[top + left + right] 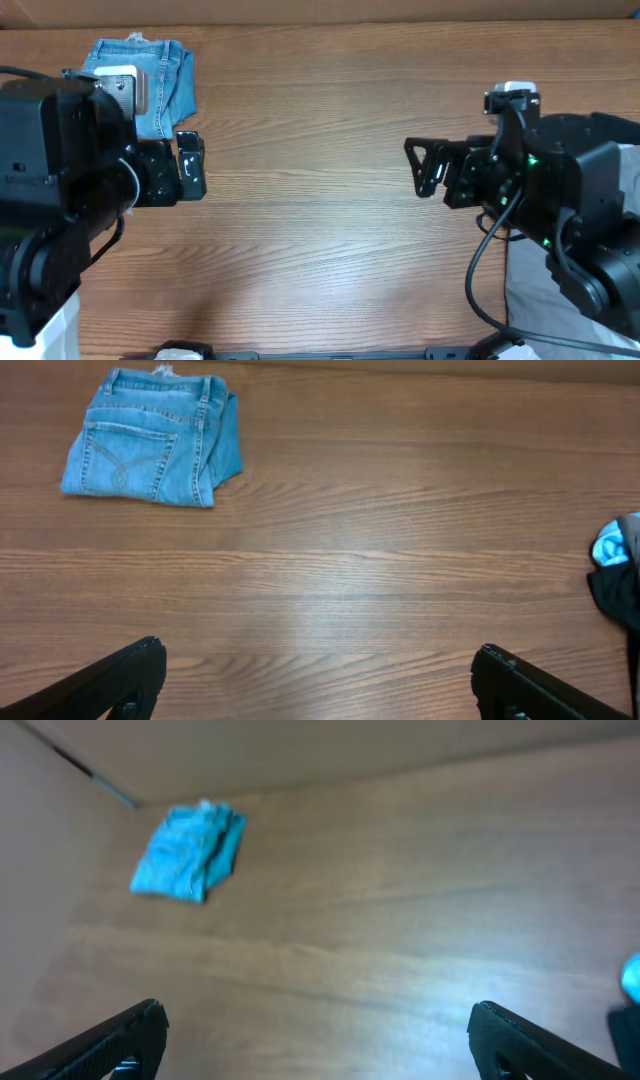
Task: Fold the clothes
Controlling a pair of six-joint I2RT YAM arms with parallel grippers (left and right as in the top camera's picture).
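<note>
While left gripper (318, 665) and right gripper (318, 1020) gaped empty, folded jeans (150, 445) lay well clear of jaws; stray sweep could unfold them.

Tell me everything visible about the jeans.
The jeans are light-blue denim, folded into a compact, roughly square bundle. They lie flat on the wooden table, toward its upper left corner in the overhead view. A stitched back pocket faces up, the waistband with belt loops runs along one edge, and a bit of frayed hem peeks out there. Only the table touches them.
</note>
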